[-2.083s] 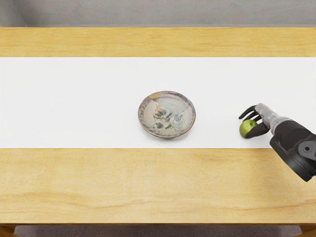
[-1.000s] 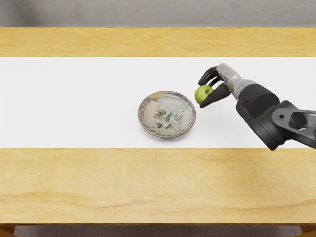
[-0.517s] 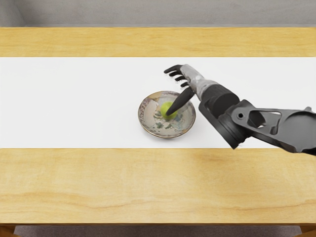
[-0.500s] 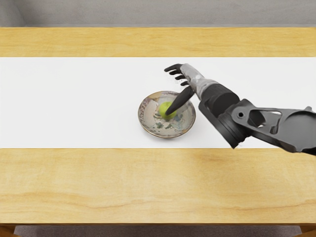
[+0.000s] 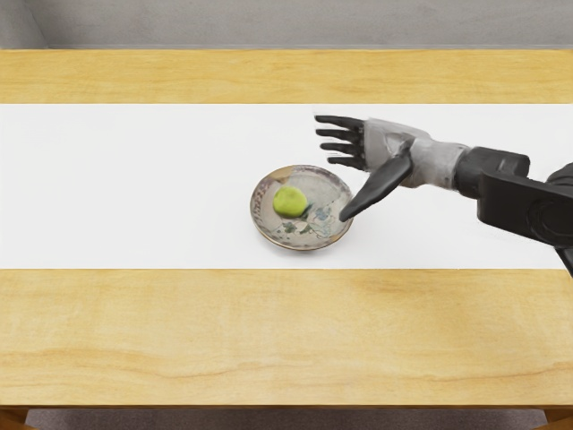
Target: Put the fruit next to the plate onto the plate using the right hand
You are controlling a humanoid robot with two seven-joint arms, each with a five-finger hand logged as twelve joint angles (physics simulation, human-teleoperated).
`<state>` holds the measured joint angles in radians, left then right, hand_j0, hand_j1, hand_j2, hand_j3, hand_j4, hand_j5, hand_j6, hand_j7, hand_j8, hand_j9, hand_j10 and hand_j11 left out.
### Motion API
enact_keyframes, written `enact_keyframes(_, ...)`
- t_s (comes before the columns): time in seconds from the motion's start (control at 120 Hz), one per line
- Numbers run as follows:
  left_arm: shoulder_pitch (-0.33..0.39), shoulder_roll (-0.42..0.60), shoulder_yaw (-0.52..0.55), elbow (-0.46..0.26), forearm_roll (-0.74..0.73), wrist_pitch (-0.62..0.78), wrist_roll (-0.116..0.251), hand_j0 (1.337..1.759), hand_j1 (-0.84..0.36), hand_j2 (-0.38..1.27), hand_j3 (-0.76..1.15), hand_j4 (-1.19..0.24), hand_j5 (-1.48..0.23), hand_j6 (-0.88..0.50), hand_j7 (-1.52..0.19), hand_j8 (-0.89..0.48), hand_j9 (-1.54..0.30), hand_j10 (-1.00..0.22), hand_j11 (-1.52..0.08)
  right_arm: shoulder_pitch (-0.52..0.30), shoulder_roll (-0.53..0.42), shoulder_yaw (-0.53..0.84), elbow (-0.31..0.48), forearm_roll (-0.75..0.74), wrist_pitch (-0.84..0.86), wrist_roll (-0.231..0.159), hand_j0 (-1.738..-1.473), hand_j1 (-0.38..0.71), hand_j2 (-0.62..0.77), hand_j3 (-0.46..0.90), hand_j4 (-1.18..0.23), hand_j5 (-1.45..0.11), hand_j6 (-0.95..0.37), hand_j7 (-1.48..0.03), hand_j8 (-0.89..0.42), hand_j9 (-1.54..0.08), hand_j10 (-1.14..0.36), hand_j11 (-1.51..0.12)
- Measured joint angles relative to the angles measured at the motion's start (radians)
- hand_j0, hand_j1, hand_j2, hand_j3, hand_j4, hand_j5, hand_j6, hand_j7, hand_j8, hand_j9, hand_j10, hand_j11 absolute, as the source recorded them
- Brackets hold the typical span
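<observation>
Head view of the bench (image 5: 269, 340), which carries a white strip (image 5: 134, 179) across its middle. The plate (image 5: 262, 218) stands on the strip near the centre. The fruit (image 5: 288, 200), small, round and green, lies inside the plate, left of its middle and clear of the rim.

The right hand (image 5: 383, 150) enters from the picture's right edge and sits just right of the plate, a little beyond it. It is wide open and holds nothing. The four fingers (image 5: 333, 134) are straight, spread and pointing left. The thumb (image 5: 372, 186) slants down and to the left, with its tip over the plate's right rim; contact with the rim cannot be judged from this angle. A clear gap of bare plate separates the thumb tip from the fruit. The left arm is out of view.

Step in hand: the fruit appears to be at its goal, so the placing step reads as done and only the hand's retreat remains.

Next move: the hand should rise first, so that the thumb clears the rim, and then draw back to the right. A sideways sweep at the present height risks nudging the plate. Being round, the fruit could roll within the plate if it is jolted.
</observation>
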<state>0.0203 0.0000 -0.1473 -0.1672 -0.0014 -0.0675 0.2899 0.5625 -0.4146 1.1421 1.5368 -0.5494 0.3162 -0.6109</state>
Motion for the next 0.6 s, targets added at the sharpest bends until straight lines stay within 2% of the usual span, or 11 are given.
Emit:
enact_keyframes(0.108,0.0,0.0,0.0,0.0,0.0,0.0,0.0,1.658,0.34,0.0,0.0,-0.01,-0.01,-0.01,-0.01,-0.01,-0.01,-0.01,-0.01,-0.076,-0.044,0.124,-0.071,0.171,0.191,0.0,-1.658,-0.34,0.01,0.0,-0.01,-0.02,-0.01,-0.02,-0.01,-0.02,-0.01,-0.02)
enact_keyframes(0.283,0.0,0.0,0.0,0.0,0.0,0.0,0.0,1.658,0.34,0.0,0.0,-0.01,-0.01,-0.01,-0.01,-0.01,-0.01,-0.01,-0.01,-0.156,-0.085,0.23,-0.178,0.357,0.275,0.0,-1.658,-0.34,0.0,0.0,-0.01,-0.01,0.0,-0.01,0.0,-0.01,0.0,-0.01)
enact_keyframes(0.417,0.0,0.0,0.0,0.0,0.0,0.0,0.0,1.658,0.34,0.0,0.0,-0.01,-0.01,-0.01,-0.01,-0.01,-0.01,-0.01,-0.01,-0.243,-0.127,0.299,-0.205,0.449,0.289,0.0,-1.658,-0.35,0.0,0.0,0.0,0.0,0.0,0.0,0.0,0.0,0.0,0.0)
enact_keyframes(0.6,0.0,0.0,0.0,0.0,0.0,0.0,0.0,1.658,0.34,0.0,0.0,-0.01,-0.01,-0.01,-0.01,-0.01,-0.01,-0.01,-0.01,-0.293,-0.146,0.328,-0.215,0.486,0.294,0.0,-1.658,-0.35,0.0,0.0,0.0,0.0,0.0,0.0,0.0,0.0,0.0,0.0)
